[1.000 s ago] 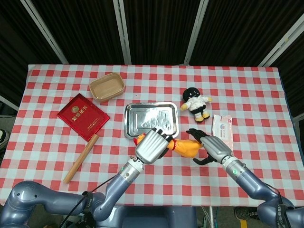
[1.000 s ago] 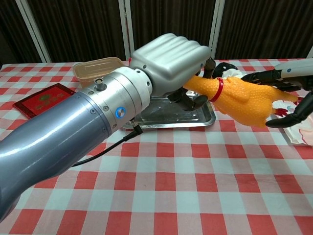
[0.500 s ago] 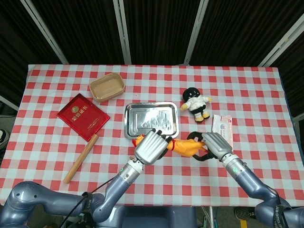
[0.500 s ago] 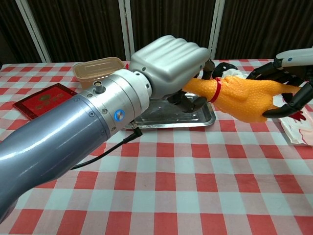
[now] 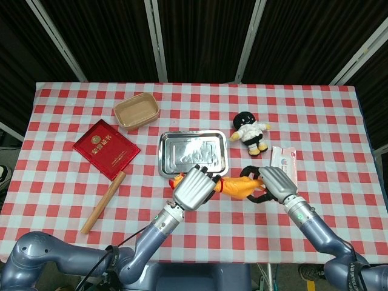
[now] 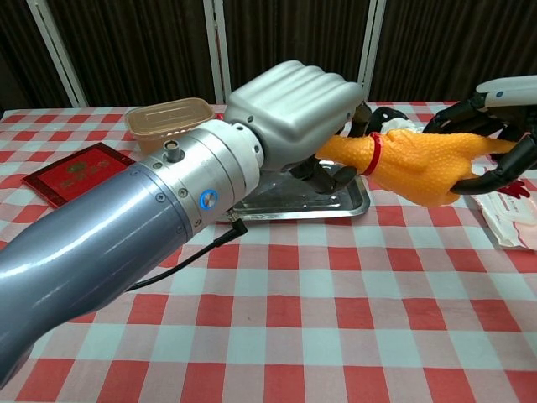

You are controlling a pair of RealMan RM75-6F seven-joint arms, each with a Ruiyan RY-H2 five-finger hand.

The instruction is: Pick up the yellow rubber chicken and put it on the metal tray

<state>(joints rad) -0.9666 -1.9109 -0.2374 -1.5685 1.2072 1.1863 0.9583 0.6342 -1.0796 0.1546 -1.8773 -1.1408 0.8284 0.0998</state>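
Note:
The yellow rubber chicken [image 5: 238, 187] lies lengthwise just off the near edge of the metal tray [image 5: 193, 153], raised above the cloth. My left hand [image 5: 194, 188] grips its head and neck, fingers curled over them and the head sticking out to the left. In the chest view the chicken [image 6: 419, 164] has a red band at the neck, and my left hand [image 6: 294, 101] fills the middle. My right hand [image 5: 273, 183] wraps dark fingers above and below the chicken's rear end, which the chest view shows under that hand [image 6: 495, 117]. The tray [image 6: 336, 197] holds nothing.
A brown box [image 5: 137, 112] and a red booklet [image 5: 106, 148] lie left of the tray, with a wooden stick [image 5: 103, 203] nearer. A plush toy [image 5: 250, 132] and a tissue pack [image 5: 284, 162] lie on the right, beside my right hand.
My right hand has closed its fingers around the chicken's rear end. The left hand has kept its grip and barely moved.

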